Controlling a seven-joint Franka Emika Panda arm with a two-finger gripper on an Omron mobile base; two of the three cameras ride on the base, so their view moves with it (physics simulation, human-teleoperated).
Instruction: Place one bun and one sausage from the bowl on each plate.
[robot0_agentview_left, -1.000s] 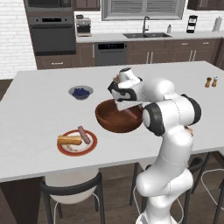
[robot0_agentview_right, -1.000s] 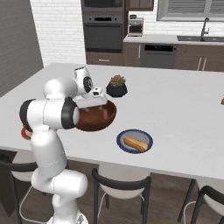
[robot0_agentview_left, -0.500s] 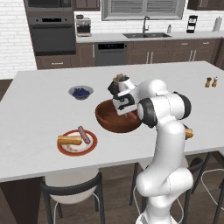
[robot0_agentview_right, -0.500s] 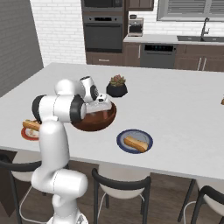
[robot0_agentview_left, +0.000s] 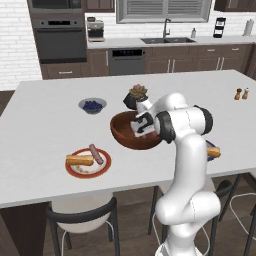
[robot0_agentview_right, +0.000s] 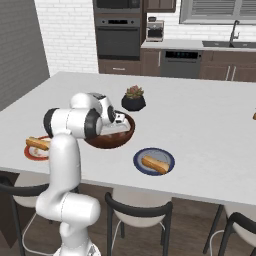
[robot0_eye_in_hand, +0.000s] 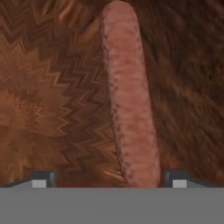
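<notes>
My gripper (robot0_agentview_left: 140, 124) reaches down inside the big wooden bowl (robot0_agentview_left: 118, 132) at the middle of the counter. Its jaws stand open, and a pink-brown sausage (robot0_eye_in_hand: 129, 100) lies on the bowl's floor (robot0_eye_in_hand: 52, 109) between the fingertips (robot0_eye_in_hand: 42, 179), nearer the right one. Left of the bowl, the red-rimmed white plate (robot0_agentview_left: 88, 171) carries a bun (robot0_agentview_left: 79, 160) and a sausage (robot0_agentview_left: 95, 153). On the other side, the dark blue plate (robot0_agentview_right: 141, 156) holds a bun (robot0_agentview_right: 155, 163). The gripper (robot0_agentview_right: 118, 123) and bowl (robot0_agentview_right: 108, 141) also show from the right.
A small grey bowl of blueberries (robot0_agentview_left: 92, 105) sits at the back left of the counter. The black succulent pot (robot0_agentview_left: 136, 95) stands just behind the big bowl. Two shakers (robot0_agentview_left: 241, 93) stand far right. Stools line the counter's near edge.
The hand has dropped from above the bowl's rim down into the bowl. The dishes and the food on the plates have not moved.
</notes>
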